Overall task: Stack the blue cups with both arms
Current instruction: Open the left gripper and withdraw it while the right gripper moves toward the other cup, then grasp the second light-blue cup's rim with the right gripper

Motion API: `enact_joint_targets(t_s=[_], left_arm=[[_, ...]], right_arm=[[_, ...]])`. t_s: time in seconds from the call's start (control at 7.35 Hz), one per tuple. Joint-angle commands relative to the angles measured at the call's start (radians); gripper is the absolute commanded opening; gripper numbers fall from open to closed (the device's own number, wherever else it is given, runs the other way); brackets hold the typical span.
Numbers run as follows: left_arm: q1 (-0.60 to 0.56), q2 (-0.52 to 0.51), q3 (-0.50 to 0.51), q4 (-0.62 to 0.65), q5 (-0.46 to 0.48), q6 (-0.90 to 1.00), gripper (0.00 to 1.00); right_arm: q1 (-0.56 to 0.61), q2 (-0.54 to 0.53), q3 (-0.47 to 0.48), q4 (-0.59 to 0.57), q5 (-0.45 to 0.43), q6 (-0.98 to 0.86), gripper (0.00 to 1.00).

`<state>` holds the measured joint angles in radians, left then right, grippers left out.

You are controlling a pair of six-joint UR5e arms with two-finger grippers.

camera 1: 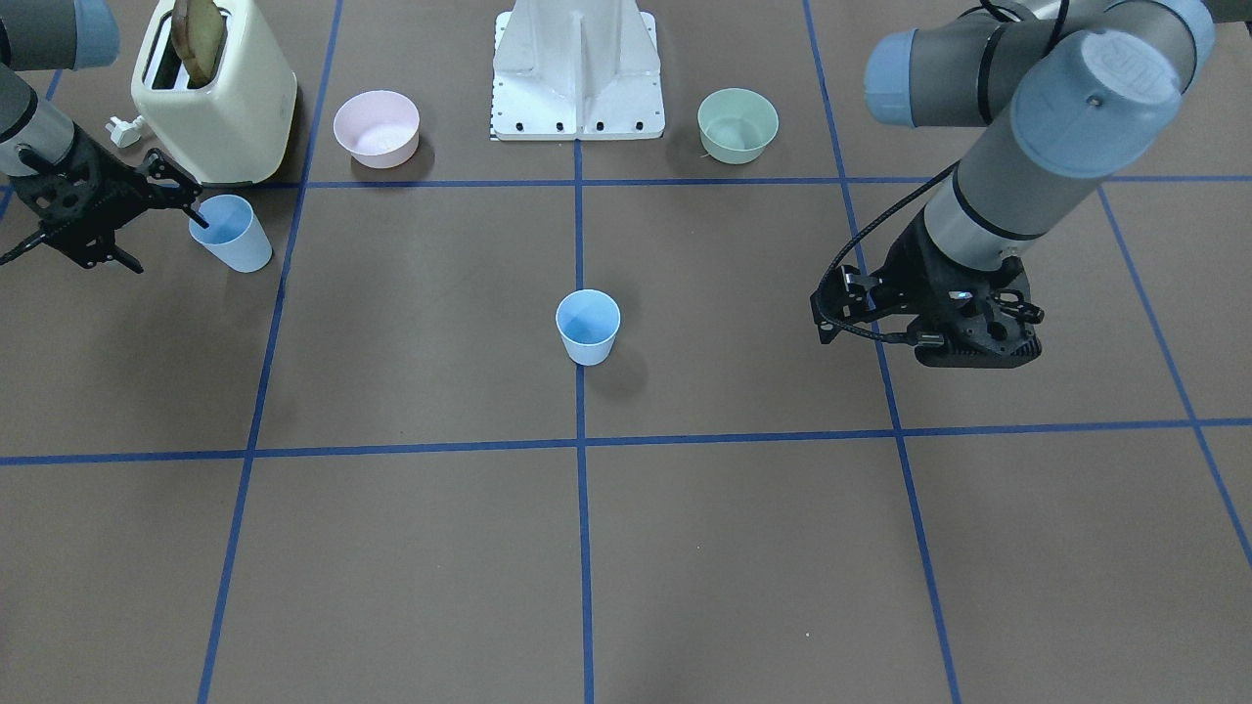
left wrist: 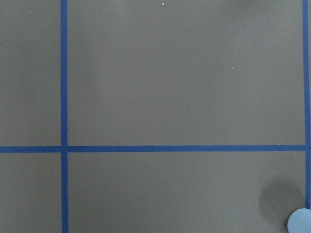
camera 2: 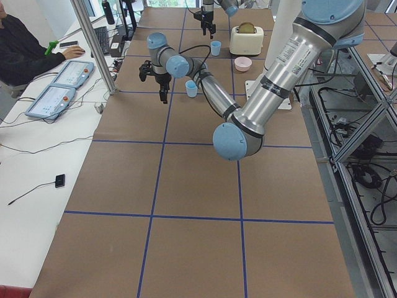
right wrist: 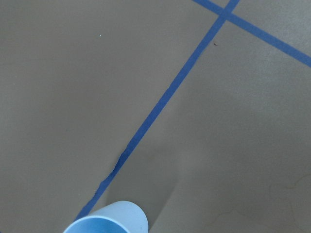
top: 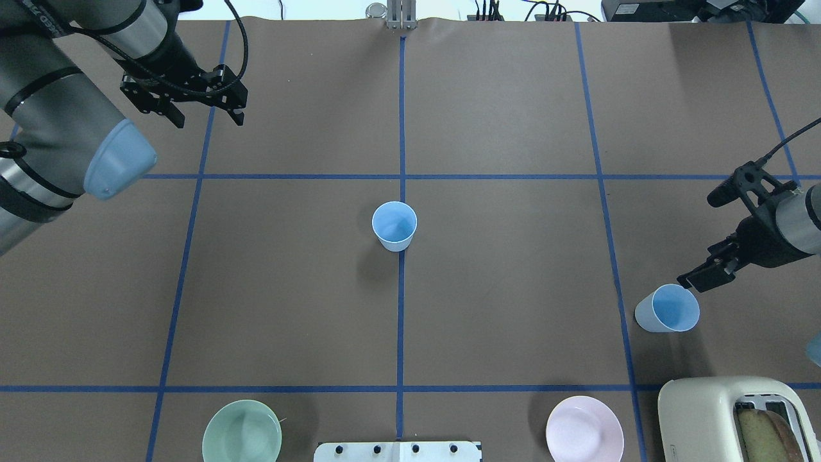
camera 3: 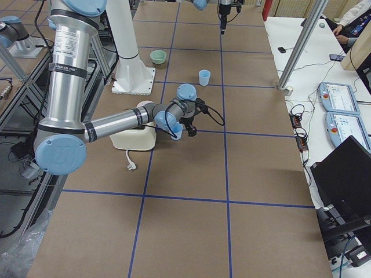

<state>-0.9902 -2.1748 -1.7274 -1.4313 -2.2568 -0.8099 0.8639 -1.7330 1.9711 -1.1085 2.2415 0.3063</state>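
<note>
One blue cup (camera 1: 588, 326) stands upright at the table's middle, also seen in the overhead view (top: 394, 225). The other blue cup (camera 1: 231, 232) (top: 667, 308) stands in front of the toaster. My right gripper (camera 1: 169, 242) (top: 700, 240) is open and low beside this cup. One fingertip (top: 689, 282) is at the cup's rim, and I cannot tell if it touches. The right wrist view shows the cup's rim (right wrist: 107, 221) and part of its side. My left gripper (top: 208, 120) is open and empty, far from the middle cup, above bare table. The left wrist view shows only a sliver of that cup (left wrist: 300, 222).
A cream toaster (camera 1: 210, 93) holding a bread slice stands just behind the right-side cup, with a white plug (camera 1: 124, 130) beside it. A pink bowl (camera 1: 377, 127) and a green bowl (camera 1: 737, 124) flank the white pedestal (camera 1: 577, 68) at the robot's edge.
</note>
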Motion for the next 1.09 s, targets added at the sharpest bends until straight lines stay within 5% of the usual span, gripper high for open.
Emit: enact_joint_targets(t_s=[0.0,0.68,0.95], left_arm=[[-0.008,0.004,0.003,0.002,-0.006,0.012,0.98],[-0.013,0.017,0.003,-0.003,-0.006,0.014,0.97],[-0.018,0.029,0.005,0.0,-0.006,0.053,0.97]], right_arm=[[-0.034,-0.002,0.0,0.001,-0.003,-0.022,0.84],[-0.089,-0.013,-0.005,-0.002,-0.034,-0.038,0.78],[-0.097,-0.011,-0.006,-0.004,-0.034,-0.041,0.57]])
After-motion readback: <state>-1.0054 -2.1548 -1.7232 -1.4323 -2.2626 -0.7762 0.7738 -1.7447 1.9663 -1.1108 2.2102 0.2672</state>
